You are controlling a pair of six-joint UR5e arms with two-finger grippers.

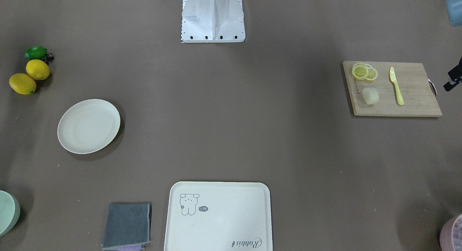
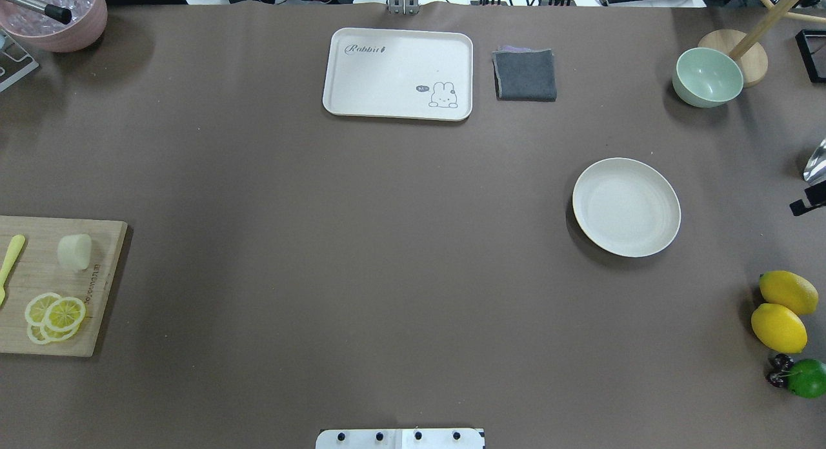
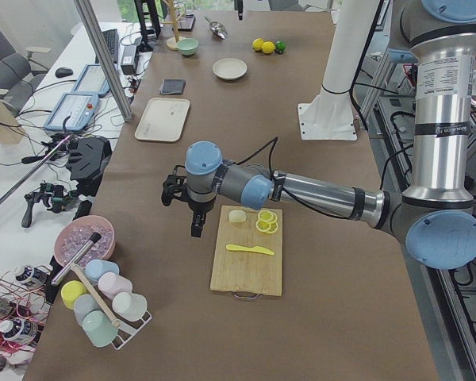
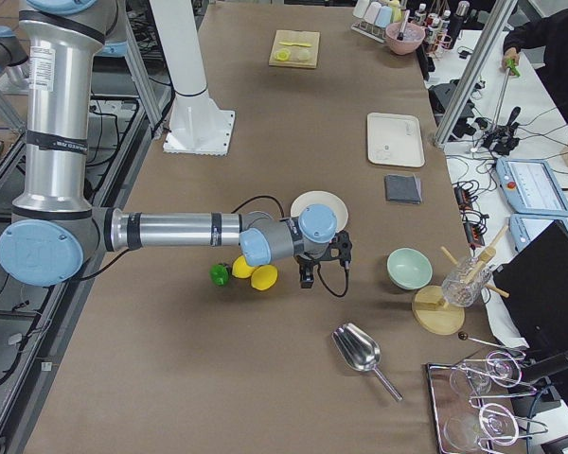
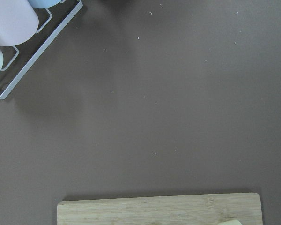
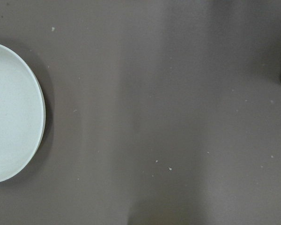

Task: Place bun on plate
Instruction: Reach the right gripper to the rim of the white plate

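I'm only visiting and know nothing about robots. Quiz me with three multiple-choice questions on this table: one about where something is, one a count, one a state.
1. Where does the bun lie? A on the tray; B on the wooden cutting board; C on the grey cloth.
2. How many whole yellow lemons are there? A one; B two; C four.
3. The round plate is: A empty; B upside down; C heaped with food.
Answers: 1 B, it sits on the board near the lemon slices. 2 B, a pair lies beside the green fruit. 3 A, its bare inside faces up.
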